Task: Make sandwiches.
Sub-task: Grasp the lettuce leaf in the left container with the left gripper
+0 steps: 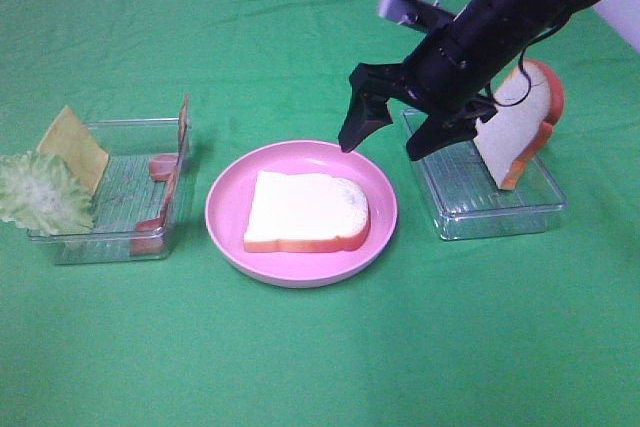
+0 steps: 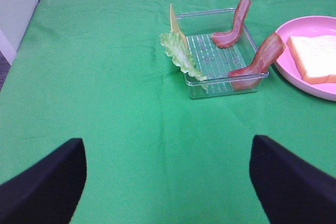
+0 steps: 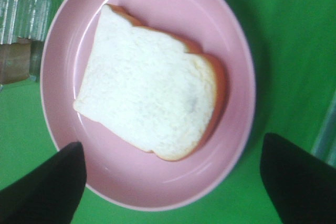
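Holding lettuce (image 1: 40,192), cheese (image 1: 75,147) and bacon (image 1: 162,165), the left tray (image 1: 112,125) sits ahead of the empty, wide-open left pincer (image 2: 165,148), the nearer one. A bread slice (image 1: 305,209) lies flat on the plate (image 1: 225,219); the right pincer (image 1: 380,150) hangs over its rim, spread, empty.

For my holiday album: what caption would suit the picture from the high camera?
Open right pincer hovers above the pink plate, where one bread slice lies flat.

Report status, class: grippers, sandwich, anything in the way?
Left gripper open, empty, over cloth. Right gripper open, empty, above far side of pink plate. One bread slice flat on plate, no fillings. Path clear.
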You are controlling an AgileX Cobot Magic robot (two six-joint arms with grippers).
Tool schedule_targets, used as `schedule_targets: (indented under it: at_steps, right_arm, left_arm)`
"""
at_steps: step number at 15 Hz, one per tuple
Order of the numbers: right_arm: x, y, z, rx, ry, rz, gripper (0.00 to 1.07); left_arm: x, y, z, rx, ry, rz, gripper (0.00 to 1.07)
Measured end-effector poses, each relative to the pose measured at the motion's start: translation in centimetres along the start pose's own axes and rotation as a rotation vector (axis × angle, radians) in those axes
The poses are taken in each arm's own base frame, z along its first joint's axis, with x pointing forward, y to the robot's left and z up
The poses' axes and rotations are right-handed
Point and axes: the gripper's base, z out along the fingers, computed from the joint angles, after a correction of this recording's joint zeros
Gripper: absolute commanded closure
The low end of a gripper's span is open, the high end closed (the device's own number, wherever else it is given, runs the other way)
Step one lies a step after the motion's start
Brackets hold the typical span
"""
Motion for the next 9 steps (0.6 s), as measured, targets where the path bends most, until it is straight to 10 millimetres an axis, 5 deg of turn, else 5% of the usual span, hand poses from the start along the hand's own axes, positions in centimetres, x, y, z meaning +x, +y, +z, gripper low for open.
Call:
schedule_targets:
  at_steps: [5, 9]
  right_arm:
    - [3.1, 2.6, -9.0, 0.159, -0.013, -0.111, 0.22]
    - [7.4, 3.6, -13.7, 0.237, -0.087, -0.114, 0.22]
  left_arm:
    - [0.0, 0.0, 0.0, 0.000, 0.000, 0.000, 0.26]
    - [0.0, 0.0, 0.0, 0.000, 0.000, 0.000, 0.26]
